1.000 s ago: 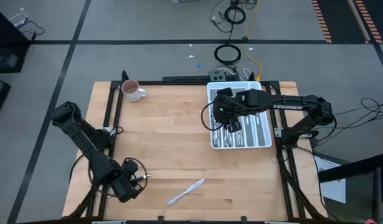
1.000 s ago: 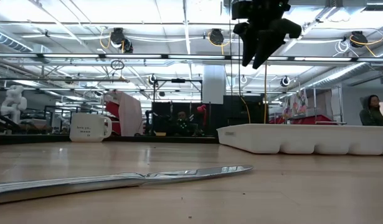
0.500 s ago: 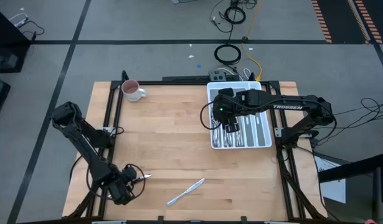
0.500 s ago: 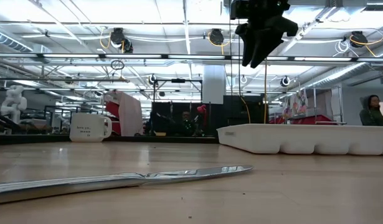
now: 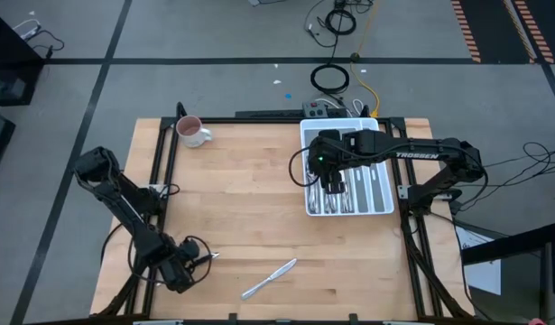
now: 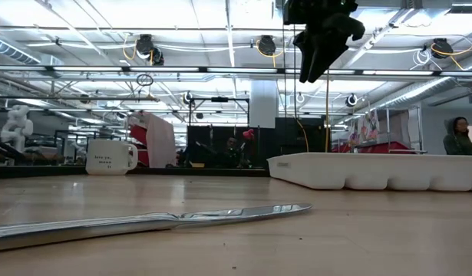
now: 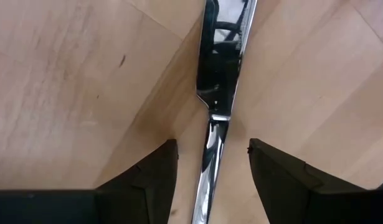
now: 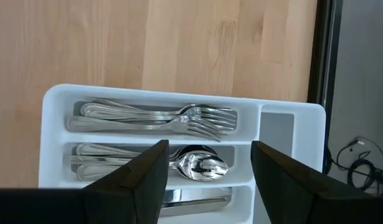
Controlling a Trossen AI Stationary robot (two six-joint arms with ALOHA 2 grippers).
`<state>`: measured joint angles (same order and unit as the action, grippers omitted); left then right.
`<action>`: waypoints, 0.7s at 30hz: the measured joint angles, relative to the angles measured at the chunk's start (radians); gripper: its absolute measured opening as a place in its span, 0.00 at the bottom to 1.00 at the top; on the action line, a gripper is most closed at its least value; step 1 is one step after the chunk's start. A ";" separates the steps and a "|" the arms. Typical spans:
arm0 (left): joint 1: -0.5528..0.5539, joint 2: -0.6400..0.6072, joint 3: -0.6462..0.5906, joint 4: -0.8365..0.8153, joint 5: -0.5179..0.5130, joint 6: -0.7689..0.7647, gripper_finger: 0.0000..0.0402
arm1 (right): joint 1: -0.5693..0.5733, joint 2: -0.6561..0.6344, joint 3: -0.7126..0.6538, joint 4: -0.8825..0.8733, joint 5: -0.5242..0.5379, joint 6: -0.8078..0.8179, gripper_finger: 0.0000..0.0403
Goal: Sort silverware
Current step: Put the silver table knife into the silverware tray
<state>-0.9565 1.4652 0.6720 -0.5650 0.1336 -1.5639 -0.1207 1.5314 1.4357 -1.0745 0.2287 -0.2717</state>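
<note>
White divided tray (image 5: pixel 383 200) sits at the table's (image 5: pixel 259 208) far right part; all places below are taken from it.

Right gripper (image 5: pixel 334 183) hangs above the tray's left side, well clear of it in the low view, fingers (image 8: pixel 139 180) spread apart and empty. Under it, the tray holds sorted silverware: forks (image 8: pixel 179 118) stacked in one long compartment, spoons (image 8: pixel 191 163) in the next, more metal just showing in the one beyond.

One knife (image 5: pixel 269 279) lies flat on the bare wood, well apart from the tray, toward the near edge and to its left.

Left gripper (image 5: pixel 208 257) is low over the table, farther left of the tray than the knife, fingers (image 7: pixel 147 177) spread open with nothing gripped. Its wrist view shows a second knife running between the two fingers.

White mug (image 5: pixel 191 132) stands upright at the far left corner, well apart from the tray.
</note>
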 joint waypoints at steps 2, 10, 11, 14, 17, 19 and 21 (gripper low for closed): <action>0.000 -0.002 -0.014 0.011 -0.008 0.001 0.50 | 0.000 0.000 0.000 0.000 0.000 0.001 0.54; 0.020 0.049 -0.036 0.059 0.013 0.079 0.50 | 0.000 0.000 0.000 0.000 0.002 0.003 0.54; 0.024 0.057 -0.035 0.058 0.017 0.081 0.49 | 0.000 0.000 0.000 0.000 0.004 0.001 0.54; 0.038 0.060 -0.034 0.042 0.017 0.082 0.45 | 0.000 0.000 0.000 0.000 0.005 0.001 0.54; 0.053 0.060 -0.034 0.024 0.020 0.112 0.39 | 0.000 0.000 0.000 0.000 0.005 0.001 0.54; 0.057 0.061 -0.034 0.021 0.025 0.143 0.35 | 0.000 0.000 0.000 0.000 0.005 -0.001 0.54; 0.058 0.062 -0.034 0.017 0.027 0.167 0.32 | 0.000 0.000 0.000 0.000 0.005 -0.001 0.54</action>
<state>-0.8989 1.5272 0.6384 -0.5478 0.1605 -1.3973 -0.1207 1.5314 1.4357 -1.0744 0.2337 -0.2728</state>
